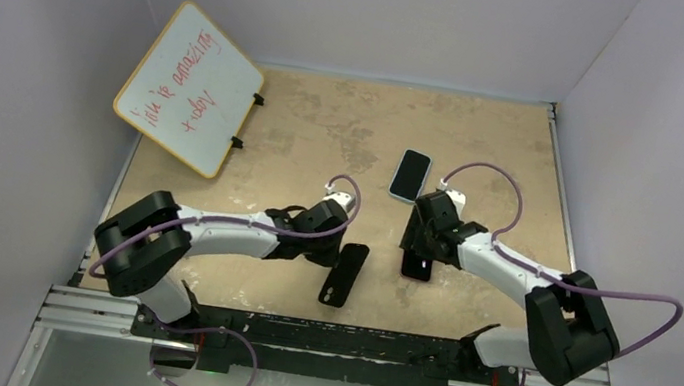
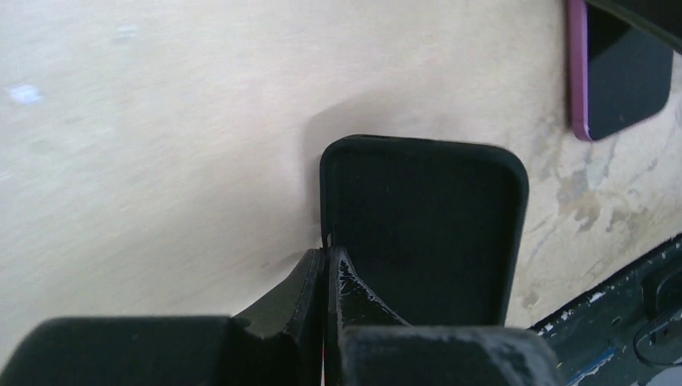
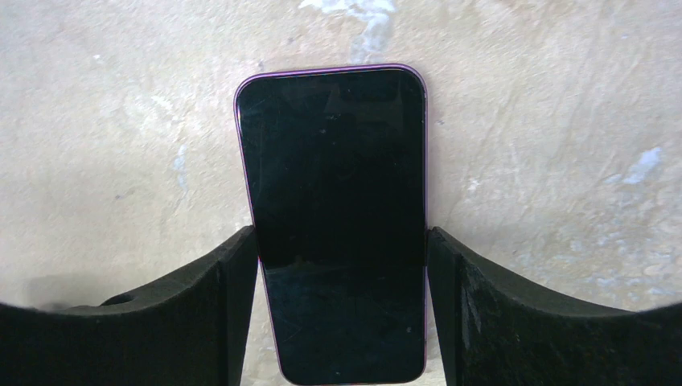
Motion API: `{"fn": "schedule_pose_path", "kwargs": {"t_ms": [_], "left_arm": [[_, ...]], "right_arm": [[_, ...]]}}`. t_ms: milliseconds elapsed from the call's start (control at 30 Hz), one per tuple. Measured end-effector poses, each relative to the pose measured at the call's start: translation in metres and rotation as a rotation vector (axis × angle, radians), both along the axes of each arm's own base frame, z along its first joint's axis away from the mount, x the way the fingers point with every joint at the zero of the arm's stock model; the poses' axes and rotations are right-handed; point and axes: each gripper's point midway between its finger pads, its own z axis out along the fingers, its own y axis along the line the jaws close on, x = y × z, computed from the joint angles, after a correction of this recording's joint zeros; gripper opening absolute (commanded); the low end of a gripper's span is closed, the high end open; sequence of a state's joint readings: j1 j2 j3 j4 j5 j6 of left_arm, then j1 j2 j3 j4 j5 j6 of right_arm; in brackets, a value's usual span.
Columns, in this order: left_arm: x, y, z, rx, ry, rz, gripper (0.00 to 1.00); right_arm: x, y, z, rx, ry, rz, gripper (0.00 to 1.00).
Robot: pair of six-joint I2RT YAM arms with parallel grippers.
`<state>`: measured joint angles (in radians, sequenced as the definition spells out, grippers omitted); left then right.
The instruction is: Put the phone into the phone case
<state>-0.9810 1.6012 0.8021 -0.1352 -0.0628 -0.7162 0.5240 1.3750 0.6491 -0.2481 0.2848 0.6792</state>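
The black phone case lies open side up on the table; in the top view it sits near the front, at the middle. My left gripper is shut on the case's left side wall, one finger outside and one inside; in the top view it is at the case's far end. The phone, dark screen with a purple rim, sits between my right gripper's fingers, which press on its long edges. In the top view my right gripper holds it right of the case. The phone's corner shows in the left wrist view.
A second phone-shaped thing with a dark face and pale rim lies farther back, beyond the right wrist. A whiteboard with red writing leans at the back left. The black base rail runs along the near edge.
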Motion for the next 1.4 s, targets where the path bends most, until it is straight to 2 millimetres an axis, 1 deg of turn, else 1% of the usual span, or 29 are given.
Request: {"fn": "schedule_pose_path", "kwargs": {"t_ms": [100,233,300,333,367,400,500,567,600,667,733,900,1067,1233,1400], "left_arm": [[0.006,0.023,0.008,-0.005,-0.005,0.087,0.0],[0.015,0.056,0.013,-0.019,0.005,0.223,0.0],[0.019,0.065,0.017,-0.029,0.002,0.273,0.0],[0.02,0.067,0.019,-0.041,0.0,0.29,0.0],[0.02,0.067,0.022,-0.053,-0.003,0.297,0.0],[0.021,0.066,0.025,-0.064,-0.004,0.302,0.03],[0.021,0.059,0.03,-0.101,0.001,0.3,0.19],[0.02,0.054,0.032,-0.125,0.005,0.284,0.27],[0.02,0.052,0.033,-0.134,0.007,0.275,0.3],[0.019,0.047,0.034,-0.16,0.008,0.254,0.33],[0.015,0.045,0.03,-0.165,0.027,0.236,0.34],[0.003,0.047,0.015,-0.15,0.068,0.205,0.37],[-0.008,0.049,-0.001,-0.134,0.119,0.18,0.37],[-0.01,0.036,0.0,-0.196,0.137,0.14,0.34],[-0.019,0.029,-0.001,-0.254,0.173,0.119,0.29]], "right_arm": [[-0.001,0.005,0.002,0.034,-0.011,0.013,0.42],[-0.005,0.016,0.003,0.08,-0.013,0.042,0.41],[-0.007,0.023,0.004,0.102,-0.014,0.057,0.41],[-0.008,0.026,0.005,0.11,-0.013,0.064,0.41],[-0.008,0.03,0.005,0.124,-0.015,0.069,0.4],[-0.009,0.032,0.006,0.127,-0.015,0.075,0.4],[-0.014,0.045,0.006,0.152,-0.013,0.099,0.4],[-0.019,0.056,0.007,0.166,-0.01,0.121,0.39],[-0.021,0.063,0.007,0.176,-0.008,0.133,0.39],[-0.025,0.072,0.008,0.196,-0.004,0.146,0.39],[-0.028,0.08,0.009,0.221,0.005,0.156,0.38],[-0.036,0.089,0.011,0.267,0.032,0.149,0.37],[-0.053,0.095,0.014,0.329,0.077,0.14,0.35],[-0.066,0.101,0.022,0.405,0.094,0.125,0.34],[-0.07,0.111,0.035,0.477,0.086,0.116,0.33]]}}
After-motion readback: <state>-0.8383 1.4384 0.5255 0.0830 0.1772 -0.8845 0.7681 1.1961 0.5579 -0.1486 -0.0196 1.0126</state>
